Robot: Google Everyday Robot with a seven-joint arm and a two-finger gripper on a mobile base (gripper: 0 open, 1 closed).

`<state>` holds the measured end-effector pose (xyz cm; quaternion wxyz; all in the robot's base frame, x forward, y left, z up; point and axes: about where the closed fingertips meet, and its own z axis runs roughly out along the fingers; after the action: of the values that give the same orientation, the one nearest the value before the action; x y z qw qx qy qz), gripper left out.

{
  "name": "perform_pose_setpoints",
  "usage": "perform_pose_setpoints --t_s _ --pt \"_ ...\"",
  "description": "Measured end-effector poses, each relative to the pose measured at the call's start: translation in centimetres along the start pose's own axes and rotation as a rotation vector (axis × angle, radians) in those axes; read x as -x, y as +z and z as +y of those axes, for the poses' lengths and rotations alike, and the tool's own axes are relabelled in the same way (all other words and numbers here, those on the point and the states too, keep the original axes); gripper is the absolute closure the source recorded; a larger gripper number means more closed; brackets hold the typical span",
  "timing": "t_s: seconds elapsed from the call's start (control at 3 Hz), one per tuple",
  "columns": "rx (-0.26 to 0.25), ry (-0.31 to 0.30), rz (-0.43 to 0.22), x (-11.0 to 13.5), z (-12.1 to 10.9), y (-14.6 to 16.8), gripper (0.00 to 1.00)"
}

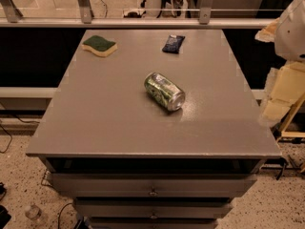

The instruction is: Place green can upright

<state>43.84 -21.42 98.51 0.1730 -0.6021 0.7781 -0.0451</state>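
Note:
The green can lies on its side near the middle of the grey table. Its silver end points toward the front right. My gripper shows as pale cream parts under the white arm at the right edge of the camera view. It is beyond the table's right side, well away from the can and not touching it.
A yellow sponge with a green top lies at the table's back left. A small dark blue packet lies at the back middle. A rail and glass panel run behind the table. Drawers sit below its front edge.

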Motion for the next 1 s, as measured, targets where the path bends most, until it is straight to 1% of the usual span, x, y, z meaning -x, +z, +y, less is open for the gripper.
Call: perform_pose_setpoints --t_s 0.33,0.67,1.0 --pt "0.0 0.0 0.0 0.0 0.0 0.0 0.0" --pt "-0.008 0.018 -0.011 0.1 -0.5 -0.1 0.0" --pt "0.011 0.099 -0.009 0.4 -2.4 0.2 0.0"
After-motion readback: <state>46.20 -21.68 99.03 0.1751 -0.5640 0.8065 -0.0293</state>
